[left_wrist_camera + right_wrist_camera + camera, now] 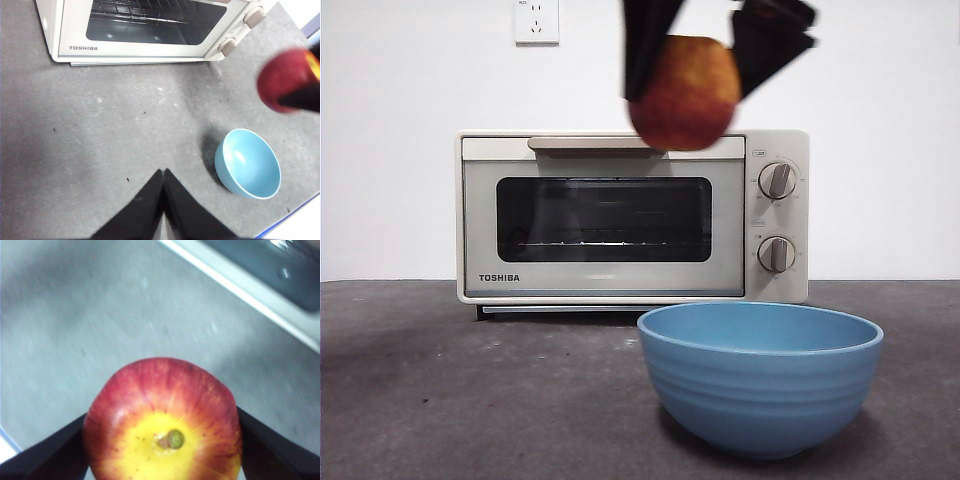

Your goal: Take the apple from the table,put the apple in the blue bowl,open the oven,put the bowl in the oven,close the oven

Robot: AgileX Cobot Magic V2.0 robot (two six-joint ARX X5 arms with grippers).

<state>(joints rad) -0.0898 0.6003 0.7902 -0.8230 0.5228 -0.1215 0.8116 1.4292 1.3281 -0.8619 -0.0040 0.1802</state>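
Note:
My right gripper (695, 75) is shut on the red, yellow-streaked apple (684, 95) and holds it high in the air in front of the oven's top edge. Its jaws press both sides of the apple (162, 422) in the right wrist view. The blue bowl (760, 375) stands empty on the table (470, 390), below and slightly right of the apple. The cream Toshiba oven (610, 215) stands behind with its door closed. My left gripper (164, 172) hangs shut and empty over bare table, with the bowl (248, 163) and the held apple (285, 77) off to one side.
A white wall with a power socket (536, 20) rises behind the oven. A blue strip (295, 212) marks the table's edge past the bowl.

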